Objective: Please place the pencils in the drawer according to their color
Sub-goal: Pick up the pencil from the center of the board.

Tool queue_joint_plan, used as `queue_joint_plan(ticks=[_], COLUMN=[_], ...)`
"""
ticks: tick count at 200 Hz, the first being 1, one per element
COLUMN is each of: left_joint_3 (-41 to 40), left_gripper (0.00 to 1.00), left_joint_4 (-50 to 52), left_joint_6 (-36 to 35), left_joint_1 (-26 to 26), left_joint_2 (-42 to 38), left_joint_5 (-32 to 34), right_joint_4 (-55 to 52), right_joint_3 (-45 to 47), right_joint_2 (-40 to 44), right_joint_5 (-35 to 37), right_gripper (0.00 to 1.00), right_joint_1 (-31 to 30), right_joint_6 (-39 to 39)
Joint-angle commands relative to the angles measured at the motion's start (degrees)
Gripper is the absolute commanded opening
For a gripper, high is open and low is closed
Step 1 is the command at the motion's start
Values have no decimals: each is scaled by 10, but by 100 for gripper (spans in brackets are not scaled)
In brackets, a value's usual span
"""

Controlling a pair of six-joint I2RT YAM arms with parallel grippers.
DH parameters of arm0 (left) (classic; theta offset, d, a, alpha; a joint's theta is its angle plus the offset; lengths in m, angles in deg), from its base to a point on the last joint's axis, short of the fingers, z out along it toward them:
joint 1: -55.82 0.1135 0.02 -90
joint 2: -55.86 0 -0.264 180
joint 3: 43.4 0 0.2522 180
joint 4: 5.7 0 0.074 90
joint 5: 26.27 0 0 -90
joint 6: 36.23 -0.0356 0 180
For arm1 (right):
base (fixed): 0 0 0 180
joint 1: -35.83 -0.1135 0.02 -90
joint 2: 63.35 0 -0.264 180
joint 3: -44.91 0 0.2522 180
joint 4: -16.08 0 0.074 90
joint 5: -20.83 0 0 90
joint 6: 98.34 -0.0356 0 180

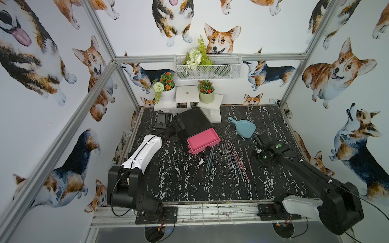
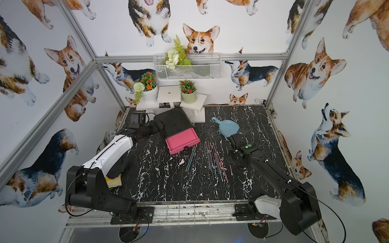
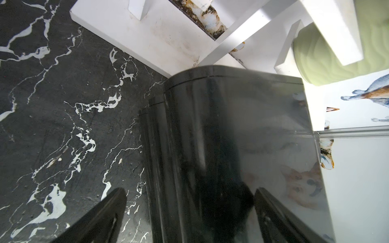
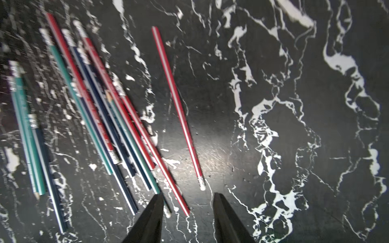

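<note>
Half-open and empty, the right gripper (image 4: 189, 210) hovers near the eraser end of a lone red pencil (image 4: 177, 105) lying apart from the other pencils (image 4: 96, 117), and should straddle it squarely before closing; the left gripper (image 3: 189, 189) gapes wide beside the drawer (image 1: 195, 121), one pink tray (image 1: 202, 140) pulled out.

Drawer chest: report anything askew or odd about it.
The chest sits skewed on the table, with its back corner close by the white stand. Its top drawer is pulled out and looks empty, and the pencils lie loose on the table.
</note>
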Motion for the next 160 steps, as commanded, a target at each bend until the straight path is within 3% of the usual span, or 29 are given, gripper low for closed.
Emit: queue_joint_plan(ticks=[1,59,160], left_joint_3=[-5,-9,-9], left_gripper=[98,99,99], left_joint_4=[96,86,89], left_joint_6=[-16,-10,-10], left_joint_1=[1,1,1], left_joint_2=[6,10,9], left_joint_5=[27,16,21], right_joint_4=[10,30,101], right_joint_3=[12,-2,17], right_joint_2=[-16,-99,-181], right_joint_5=[-18,20,13], right_gripper=[45,43,39], right_joint_1=[2,2,1], right_joint_6=[5,34,45])
